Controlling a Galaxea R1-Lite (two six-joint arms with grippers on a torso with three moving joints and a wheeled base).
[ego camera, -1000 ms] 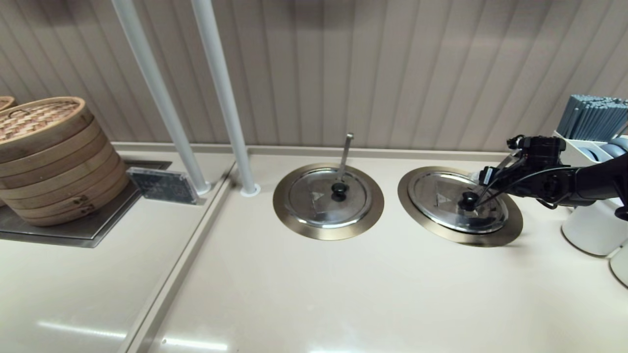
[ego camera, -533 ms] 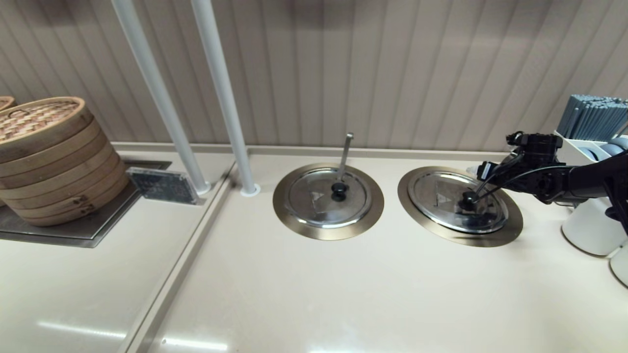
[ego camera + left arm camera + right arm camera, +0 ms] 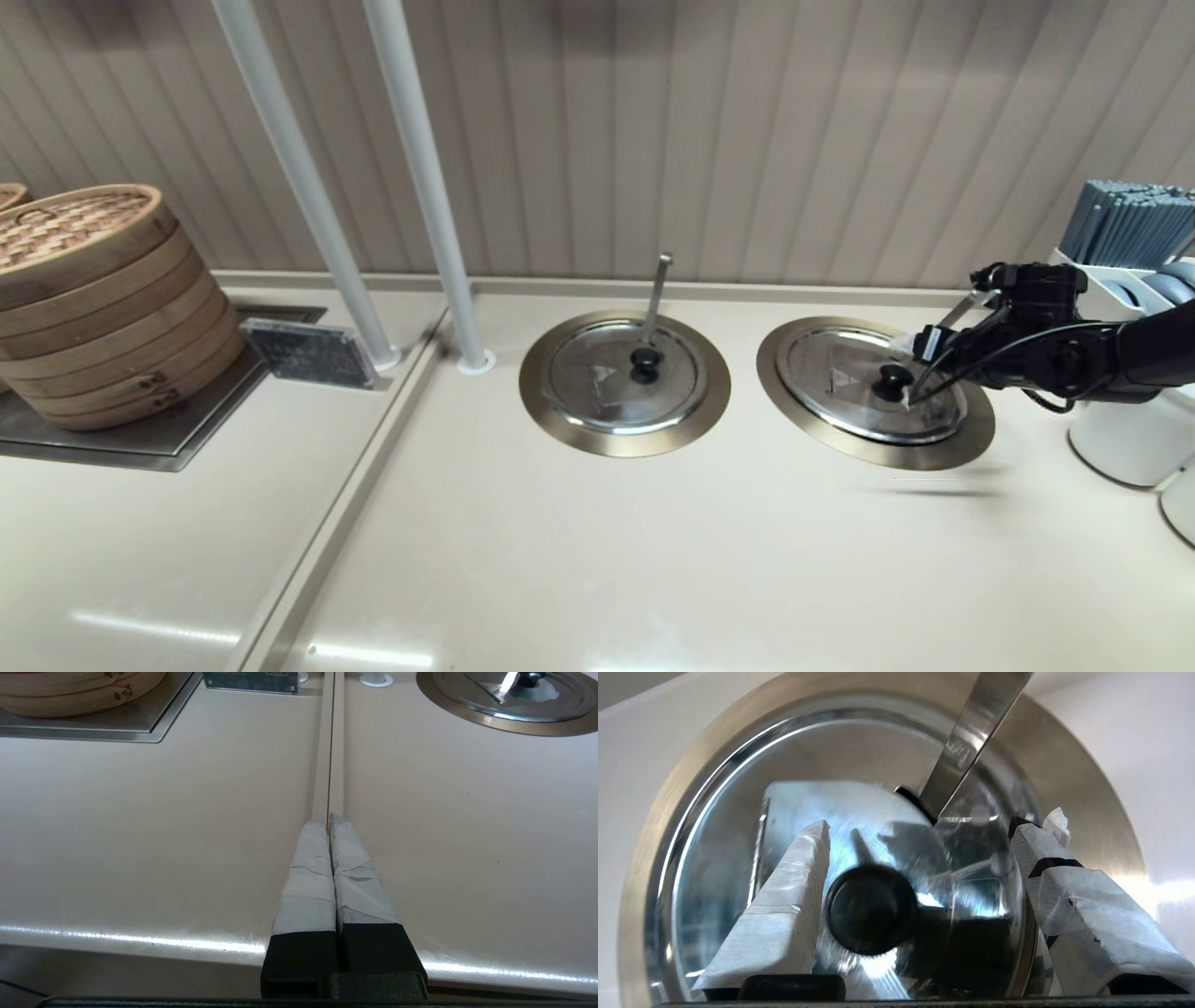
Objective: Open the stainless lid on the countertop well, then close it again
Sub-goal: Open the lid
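Observation:
The stainless lid (image 3: pixel 854 378) lies flat and shut over the countertop well, whose bronze-toned ring (image 3: pixel 971 441) shows around it on the right of the counter. Its black knob (image 3: pixel 892 378) stands free. My right gripper (image 3: pixel 917 371) is open, just to the right of the knob, low over the lid. In the right wrist view the knob (image 3: pixel 871 910) shows between the taped fingers (image 3: pixel 784 905), nearer one of them, with the slanting ladle handle (image 3: pixel 971 742) beyond. My left gripper (image 3: pixel 329 819) is shut and empty over the counter's front edge.
The twin lid (image 3: pixel 607 378) with an upright ladle handle (image 3: pixel 659 289) sits left of the task lid. Two white poles (image 3: pixel 420 177) rise behind. Bamboo steamers (image 3: pixel 93 299) and a sign card (image 3: pixel 308 353) stand far left. White containers (image 3: pixel 1120 439) stand right of my arm.
My right gripper was open at the knob; it has drawn back a little to the right. The lid stays flat.

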